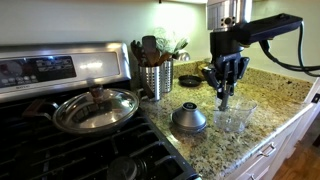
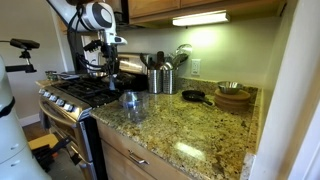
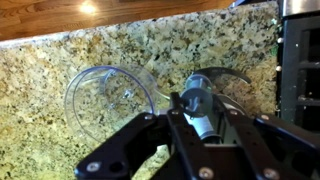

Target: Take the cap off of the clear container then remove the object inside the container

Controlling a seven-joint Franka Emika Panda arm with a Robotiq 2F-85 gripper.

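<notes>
The clear container [image 1: 233, 119] stands open on the granite counter; in the wrist view [image 3: 108, 96] I look down into its mouth. The grey dome-shaped cap [image 1: 189, 118] sits on the counter beside it, on the stove side, apart from it. My gripper [image 1: 224, 93] hangs just above the container and is shut on the object [image 3: 195, 101], a small grey stem-like piece with a dark tip held between the fingers. The gripper [image 3: 196, 108] is slightly to one side of the container's rim. The gripper also shows in an exterior view [image 2: 109, 70].
A pan with a large glass lid [image 1: 95, 108] sits on the stove. A steel utensil canister [image 1: 156, 80] and a small black pan [image 1: 188, 80] stand behind. A steel bowl on a stack of round wooden boards sits further along the counter. The counter's front edge [image 1: 262, 148] is near.
</notes>
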